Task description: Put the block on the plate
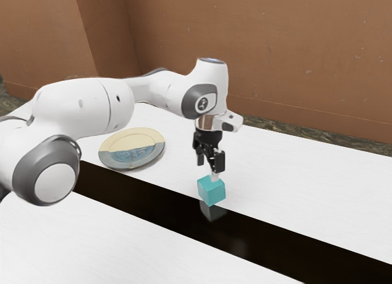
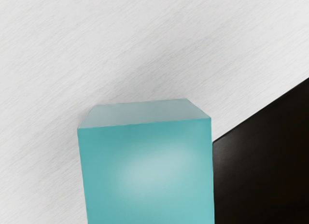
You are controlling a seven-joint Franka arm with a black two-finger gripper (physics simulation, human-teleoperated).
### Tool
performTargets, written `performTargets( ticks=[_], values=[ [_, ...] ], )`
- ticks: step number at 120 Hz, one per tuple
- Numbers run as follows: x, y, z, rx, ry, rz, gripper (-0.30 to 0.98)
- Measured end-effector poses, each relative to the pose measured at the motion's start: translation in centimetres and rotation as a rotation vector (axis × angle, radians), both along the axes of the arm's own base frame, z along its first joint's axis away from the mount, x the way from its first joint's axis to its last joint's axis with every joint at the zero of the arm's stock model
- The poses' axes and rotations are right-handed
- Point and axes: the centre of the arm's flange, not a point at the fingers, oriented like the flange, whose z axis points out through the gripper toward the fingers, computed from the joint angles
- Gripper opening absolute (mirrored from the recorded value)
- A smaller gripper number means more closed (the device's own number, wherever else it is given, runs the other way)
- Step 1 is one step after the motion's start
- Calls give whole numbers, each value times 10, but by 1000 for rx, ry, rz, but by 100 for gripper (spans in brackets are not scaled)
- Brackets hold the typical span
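Exterior view: the jaws point down right above the teal block [image 1: 211,191], standing clearly apart with a moderate gap, and they have hold of nothing. A small pale piece [image 1: 214,176] shows between the jaw nearer the exterior view's right and the block's top. The block sits below the jaws at the edge of the glossy black strip [image 1: 263,245], which mirrors it and runs on past the jaws to both sides across the white tabletop [image 1: 300,174]. Well apart from the jaws, toward the exterior view's left, lies the round plate [image 1: 158,137], cream on one part and blue-grey on the other. White tabletop lies between it and the jaws. The white arm [image 1: 82,109] reaches in above the tabletop and carries the jaws; a brown wall [image 1: 275,45] rises beyond them.

Wrist view: the block is upright close under the jaws, its smooth face and paler narrow face both showing. The black strip passes just beside it, and white tabletop spreads around its other sides.
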Motion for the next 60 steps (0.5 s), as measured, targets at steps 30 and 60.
performTargets(
  ticks=[30, 60],
  values=[
    [6, -2, -47, -5, 42, -27, 69],
    [6, -2, -66, -8, 64, -48, 67]
  ],
)
